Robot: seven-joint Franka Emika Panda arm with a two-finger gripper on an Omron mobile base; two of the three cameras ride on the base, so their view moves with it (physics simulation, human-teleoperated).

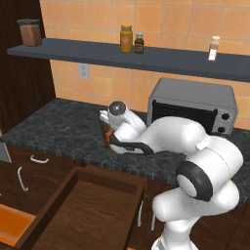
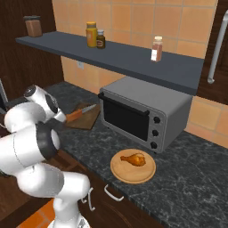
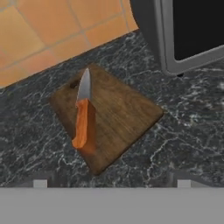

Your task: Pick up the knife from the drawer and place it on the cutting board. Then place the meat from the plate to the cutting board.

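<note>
So the gripper (image 3: 112, 181) has its 2 fingers spread wide with nothing between them, just hanging above the cutting board (image 3: 114, 120). The tips barely poke up at the bottom of the hand view, one fingertip (image 3: 40, 183) off to each side.

Right below, the knife (image 3: 82, 114) lies flat on the board, orange handle toward the camera and the short blade pointing at the tiled wall. The whole thing is resting on the wood, toward one side of it.

The board sits on the dark speckled counter (image 3: 183, 131), just beside the toaster oven (image 2: 142, 113).

Further along the counter, in front of the oven, the meat (image 2: 134, 158) is on the plate (image 2: 125, 173), well apart from the board.

The drawer (image 1: 85, 212) stands pulled out under the counter edge, with its brown bottom showing.
</note>
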